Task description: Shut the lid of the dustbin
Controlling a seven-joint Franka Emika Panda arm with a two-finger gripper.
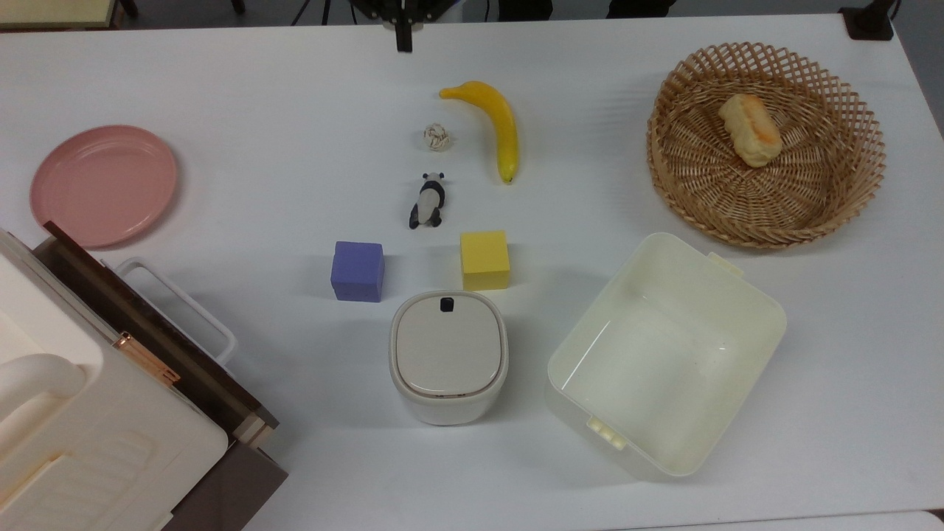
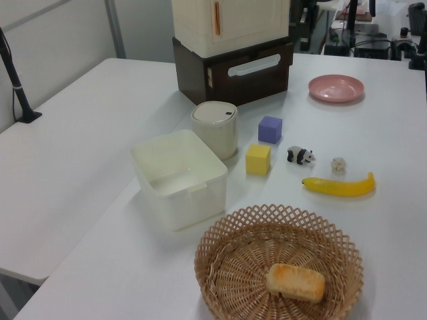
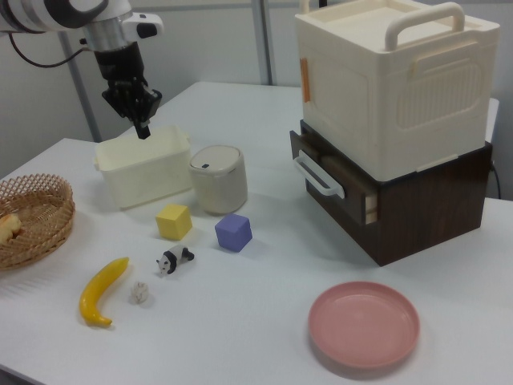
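Note:
The cream-white dustbin stands near the table's front, between a purple cube and a pale tub. Its beige-grey lid lies flat and flush in the rim, with the black button mark at the far edge. The same dustbin and lid show in the left view, and the dustbin with its lid in the right view. My gripper is at the top view's top edge, far from the bin. In the right view the gripper hangs high above the table, shut and holding nothing.
Behind the bin sit a purple cube, a yellow cube, a toy panda, a small knot ball and a banana. A pale-yellow tub, a wicker basket with bread, a pink plate and a drawer unit ring the table.

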